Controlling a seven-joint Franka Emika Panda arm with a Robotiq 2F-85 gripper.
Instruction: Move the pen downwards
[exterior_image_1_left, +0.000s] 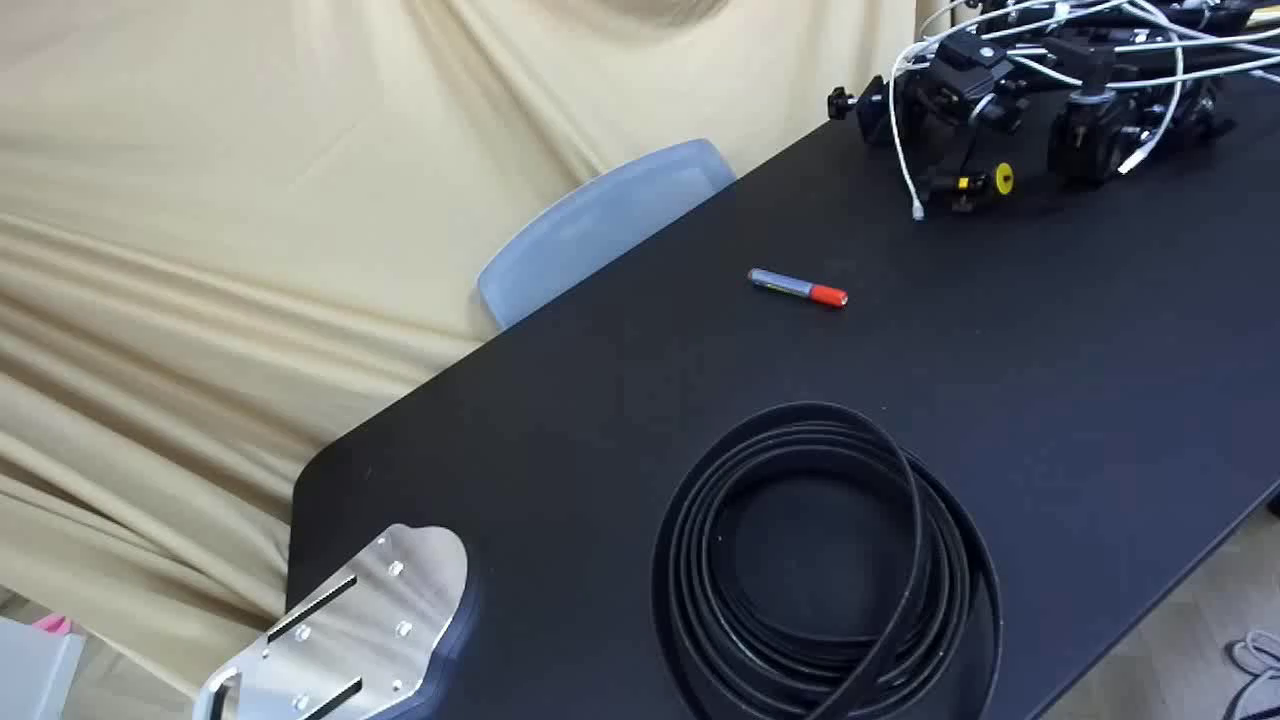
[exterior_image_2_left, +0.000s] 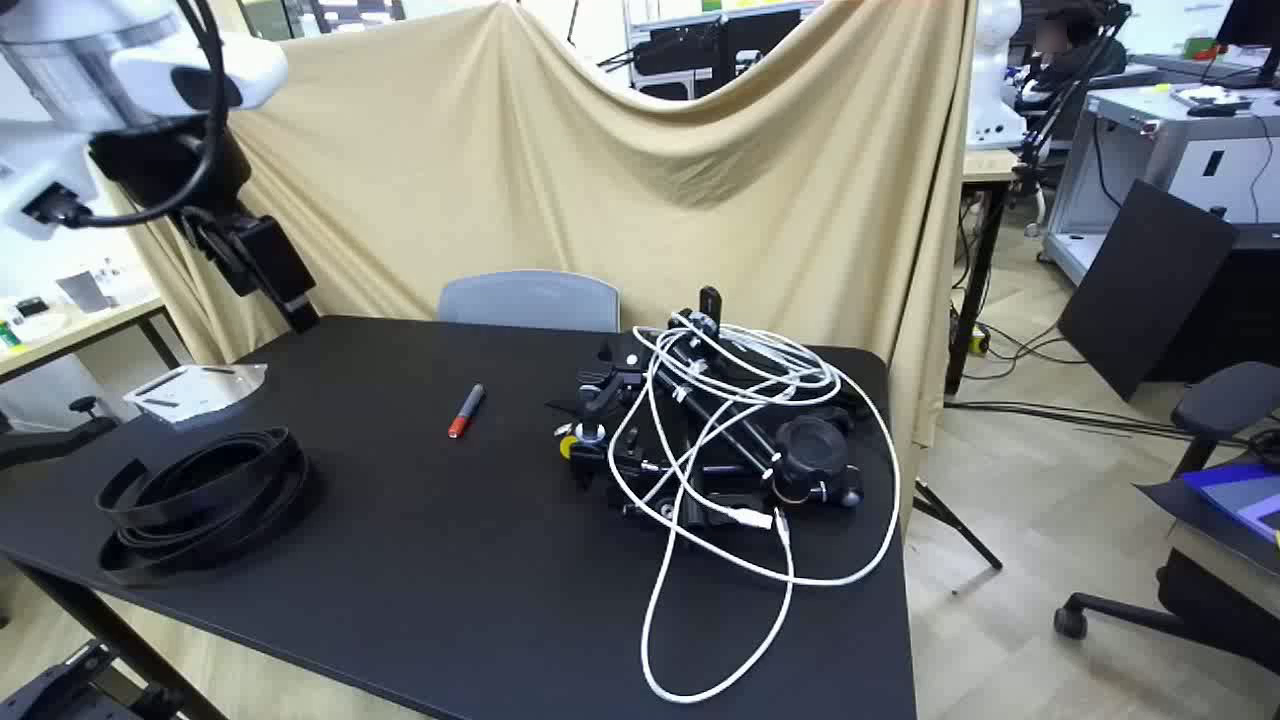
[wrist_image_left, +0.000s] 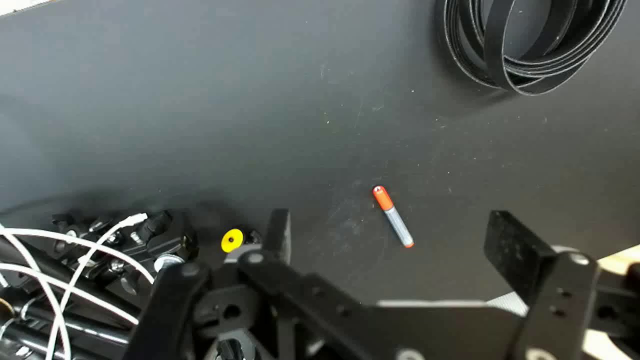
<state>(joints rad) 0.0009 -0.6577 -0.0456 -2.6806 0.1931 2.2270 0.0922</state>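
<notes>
One marker pen (exterior_image_1_left: 797, 288): grey-blue barrel, red cap. Lay flat on the black tabletop (exterior_image_2_left: 480, 570), between a black cable coil (exterior_image_1_left: 690, 560) and a heap of stand hardware (exterior_image_2_left: 815, 450), apart from both; cap end pointed away from a blue-grey chair (exterior_image_1_left: 610, 230).

One Robotiq gripper (wrist_image_left: 391, 242): black, raised above the tabletop, its two fingers (wrist_image_left: 515, 250) spread wide. In the wrist view the marker pen showed in the gap between them, down on the table beyond the fingertips. Carried by a white robot arm (exterior_image_2_left: 160, 70), at the upper left in an exterior view.

The coil: flat, band-like, in several loose turns, one strand crossing over the rest; rested on the tabletop.

The hardware: black tubes, clamps and knobs, with a yellow disc (exterior_image_1_left: 1004, 179) on the side toward the pen. White cable (exterior_image_2_left: 750, 517) lay looped over it, part running onto the tabletop.

One silvery plate (exterior_image_1_left: 350, 630): slotted and drilled, near one end of the table; contact with the surface could not be told.

The chair: backrest visible past the table's long edge in both exterior views, beige cloth (exterior_image_2_left: 700, 200) hanging in folds behind.
</notes>
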